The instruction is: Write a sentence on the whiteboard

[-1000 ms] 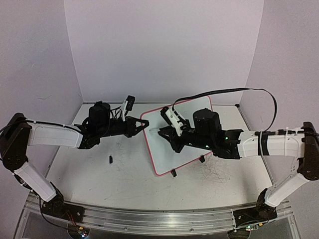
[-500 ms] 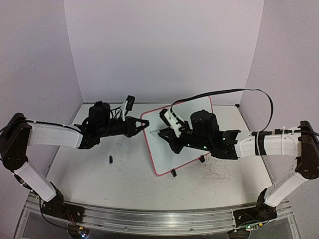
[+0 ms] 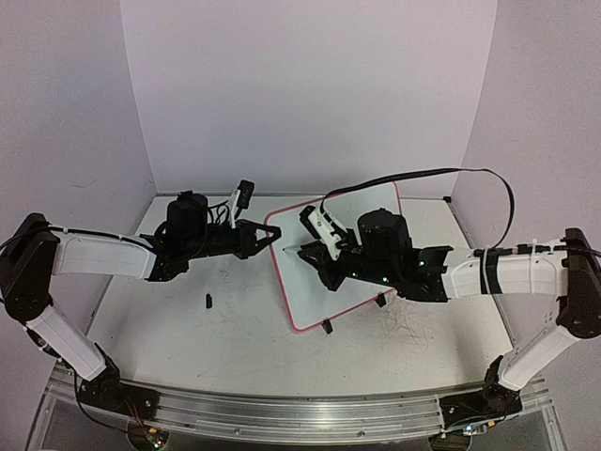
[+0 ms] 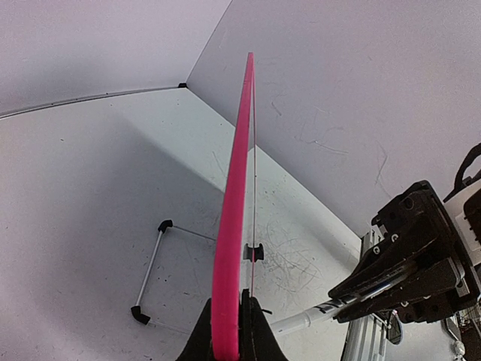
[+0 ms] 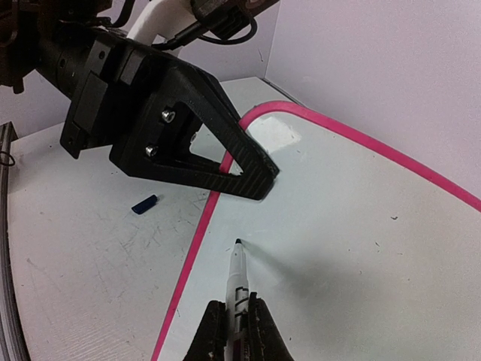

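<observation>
The whiteboard lies tilted on the table, white with a pink rim and black feet. My left gripper is shut on its left corner; the left wrist view shows the rim edge-on between the jaws of the left gripper. My right gripper is shut on a white marker, whose dark tip rests at the board face close to the left rim. The right gripper hangs over the board's left half. No sentence is in view on the board.
A small dark marker cap lies on the table left of the board, also seen as the cap. A wire stand lies under the board. A black cable arcs over the right arm. Walls close in at the back and both sides.
My right gripper with the marker has edged slightly left over the board. The left gripper and the board have stayed put.
</observation>
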You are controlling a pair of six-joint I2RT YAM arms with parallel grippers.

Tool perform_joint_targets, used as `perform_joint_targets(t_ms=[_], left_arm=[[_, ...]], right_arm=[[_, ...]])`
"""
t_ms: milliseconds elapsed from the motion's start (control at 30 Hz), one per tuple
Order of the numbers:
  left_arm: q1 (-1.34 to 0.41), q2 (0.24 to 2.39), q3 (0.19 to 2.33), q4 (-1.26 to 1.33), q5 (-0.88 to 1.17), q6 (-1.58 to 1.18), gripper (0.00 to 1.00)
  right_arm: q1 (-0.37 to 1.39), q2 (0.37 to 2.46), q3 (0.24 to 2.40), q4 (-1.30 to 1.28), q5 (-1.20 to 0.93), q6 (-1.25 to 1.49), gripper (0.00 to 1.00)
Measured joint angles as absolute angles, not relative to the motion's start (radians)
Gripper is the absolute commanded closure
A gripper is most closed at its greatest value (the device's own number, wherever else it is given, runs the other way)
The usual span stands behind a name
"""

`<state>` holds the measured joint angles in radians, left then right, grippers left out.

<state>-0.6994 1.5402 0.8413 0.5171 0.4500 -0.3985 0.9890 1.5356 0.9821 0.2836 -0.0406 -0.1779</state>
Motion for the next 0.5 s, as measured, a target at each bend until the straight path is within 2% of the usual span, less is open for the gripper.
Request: perform_joint_targets(t_ms=[500], left_arm=[[-0.699,1.540,0.841,0.517,0.450,-0.399,1.00]], right_arm=[[0.995,1.536,0.979,0.282,-0.032,-0.166,1.00]])
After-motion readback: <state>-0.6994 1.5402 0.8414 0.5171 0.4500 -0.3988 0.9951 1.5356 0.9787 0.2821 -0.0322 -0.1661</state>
